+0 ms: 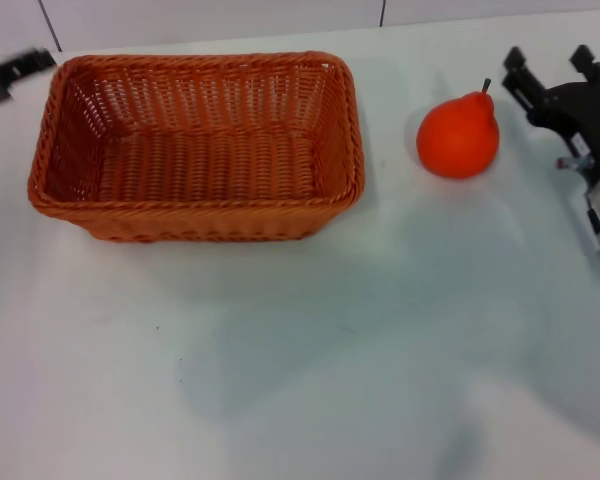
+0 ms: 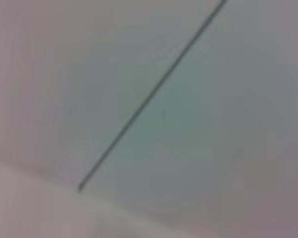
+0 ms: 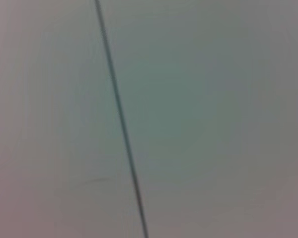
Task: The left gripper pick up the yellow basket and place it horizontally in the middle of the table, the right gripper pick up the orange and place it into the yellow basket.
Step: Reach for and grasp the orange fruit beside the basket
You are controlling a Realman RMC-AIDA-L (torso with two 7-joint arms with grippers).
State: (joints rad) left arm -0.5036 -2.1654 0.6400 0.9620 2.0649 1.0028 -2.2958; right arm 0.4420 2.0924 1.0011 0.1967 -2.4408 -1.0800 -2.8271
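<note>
The basket, orange-brown wicker and empty, stands flat on the white table, left of the middle, its long side running across the view. The orange sits on the table to the right of the basket, stem up. My right gripper is at the right edge, just right of the orange and apart from it, its fingers spread and empty. My left gripper is at the far left edge, beside the basket's far left corner and not touching it. Both wrist views show only a pale surface with a dark seam.
The table's far edge meets a pale wall with dark seams. A soft shadow lies on the tabletop in front of the basket. Bare tabletop fills the near half of the head view.
</note>
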